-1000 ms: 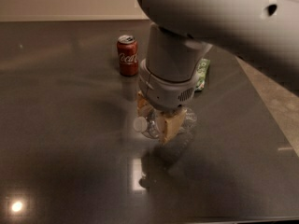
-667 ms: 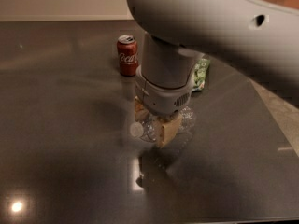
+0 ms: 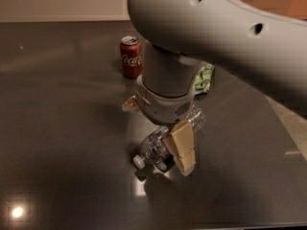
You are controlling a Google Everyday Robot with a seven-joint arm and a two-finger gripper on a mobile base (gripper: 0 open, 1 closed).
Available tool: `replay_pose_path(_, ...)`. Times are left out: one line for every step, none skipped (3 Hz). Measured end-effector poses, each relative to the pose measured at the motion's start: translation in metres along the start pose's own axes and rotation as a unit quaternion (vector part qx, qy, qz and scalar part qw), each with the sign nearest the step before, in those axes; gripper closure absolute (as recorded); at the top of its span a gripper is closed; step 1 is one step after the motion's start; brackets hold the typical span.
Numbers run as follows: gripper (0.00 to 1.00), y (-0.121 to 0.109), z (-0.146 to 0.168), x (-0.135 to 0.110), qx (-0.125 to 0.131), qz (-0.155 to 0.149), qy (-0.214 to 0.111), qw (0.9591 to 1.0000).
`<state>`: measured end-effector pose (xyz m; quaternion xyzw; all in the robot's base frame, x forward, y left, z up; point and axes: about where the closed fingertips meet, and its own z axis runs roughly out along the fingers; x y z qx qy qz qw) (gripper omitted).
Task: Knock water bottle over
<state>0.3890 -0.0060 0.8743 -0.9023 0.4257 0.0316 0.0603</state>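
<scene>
Bottle (image 3: 154,148) lies on its side on the table (image 3: 57,128), right under my pincer (image 3: 156,137). Cap points near-left, base far-right. Pincer fingers are spread apart, one in front of the bottle, one behind it, and not clamped on it afaict. So the knock looks done, imo. To finish well I lift straight up w/o dragging a finger across the body, else it may roll toward the can (image 3: 131,56). My near finger covers part of the bottle's middle, so I can't tell if it touches the bottle. Green packet (image 3: 204,78) behind is half hidden by my arm.
</scene>
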Motion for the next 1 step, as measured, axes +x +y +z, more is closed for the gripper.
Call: replay_pose_path(0.00,0.0000,0.0000,0.0000,0.000,0.000,0.000,1.0000)
